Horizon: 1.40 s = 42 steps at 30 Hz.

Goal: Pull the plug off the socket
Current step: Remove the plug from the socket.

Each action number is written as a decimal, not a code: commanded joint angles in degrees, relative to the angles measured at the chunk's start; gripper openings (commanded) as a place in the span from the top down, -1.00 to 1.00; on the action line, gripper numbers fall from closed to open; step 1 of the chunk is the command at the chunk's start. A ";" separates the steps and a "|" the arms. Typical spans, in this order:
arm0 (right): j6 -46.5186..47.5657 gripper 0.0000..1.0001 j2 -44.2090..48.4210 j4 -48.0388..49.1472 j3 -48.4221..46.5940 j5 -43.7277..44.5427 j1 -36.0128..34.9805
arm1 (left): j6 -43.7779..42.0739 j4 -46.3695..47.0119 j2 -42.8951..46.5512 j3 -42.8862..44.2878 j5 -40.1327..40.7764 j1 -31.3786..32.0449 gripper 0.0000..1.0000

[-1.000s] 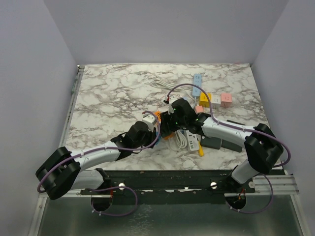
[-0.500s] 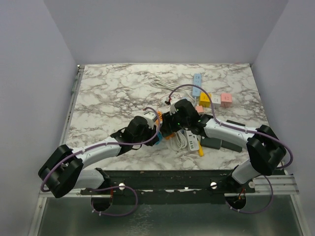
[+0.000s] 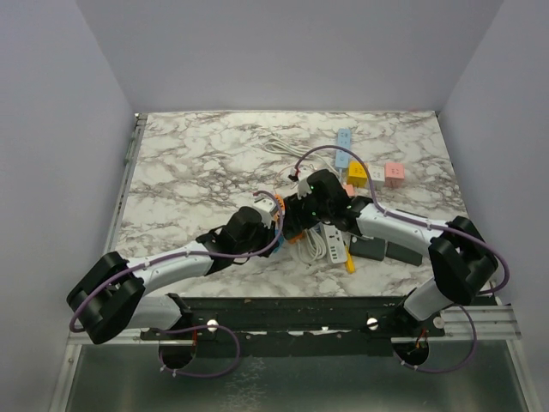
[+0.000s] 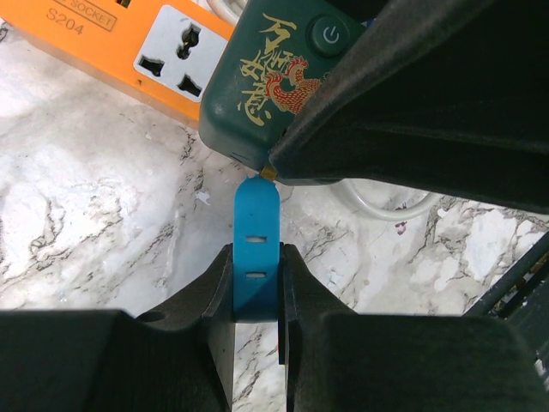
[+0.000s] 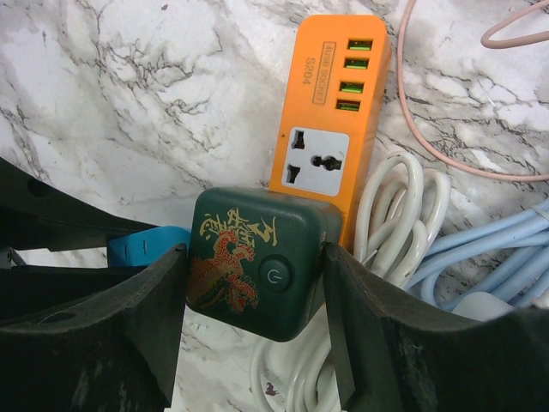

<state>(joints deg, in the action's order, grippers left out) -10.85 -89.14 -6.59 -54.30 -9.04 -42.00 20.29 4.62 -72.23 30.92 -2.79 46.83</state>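
A dark green cube socket (image 5: 257, 262) with a gold and red dragon and a power button lies beside an orange power strip (image 5: 330, 129). My right gripper (image 5: 255, 283) is shut on the cube's two sides. A flat blue plug (image 4: 256, 249) sticks out of the cube's side (image 4: 274, 77), with a bit of brass prong showing at the joint. My left gripper (image 4: 256, 275) is shut on the blue plug. In the top view both grippers meet at the table's middle, left (image 3: 271, 228) and right (image 3: 300, 216). The blue plug also shows in the right wrist view (image 5: 141, 245).
Coiled white cable (image 5: 395, 206), a light blue cable (image 5: 506, 249) and a thin pink cable (image 5: 429, 129) lie right of the orange strip. A white power strip (image 3: 333, 249), grey blocks (image 3: 386, 251), a blue strip (image 3: 343, 142), yellow (image 3: 357, 172) and pink cubes (image 3: 393, 173) lie to the right.
Both grippers have stayed clamped together at mid-table. The left wrist swung slightly right; the right gripper edged a little away from the robot.
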 commanded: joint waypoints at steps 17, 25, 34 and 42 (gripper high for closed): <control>6.72 0.44 -2.19 -8.35 0.98 2.13 3.69 | 1.86 -6.01 2.18 -0.97 7.97 0.28 1.00; 6.72 0.45 -1.91 -8.26 1.12 0.93 3.68 | 0.45 -7.08 1.78 -0.07 6.12 -1.42 1.00; 6.72 0.46 -1.99 -7.87 1.19 0.78 3.68 | -0.10 -7.00 1.80 0.22 4.79 -1.39 1.00; 6.46 0.46 -2.01 -7.65 1.13 1.07 3.68 | 1.00 -6.47 3.34 -0.41 3.62 -1.39 1.00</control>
<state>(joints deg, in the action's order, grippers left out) -8.91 -90.04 -8.38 -55.42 -13.41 -39.72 20.75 -1.43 -70.74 30.74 0.73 45.47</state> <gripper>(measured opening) 0.603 0.211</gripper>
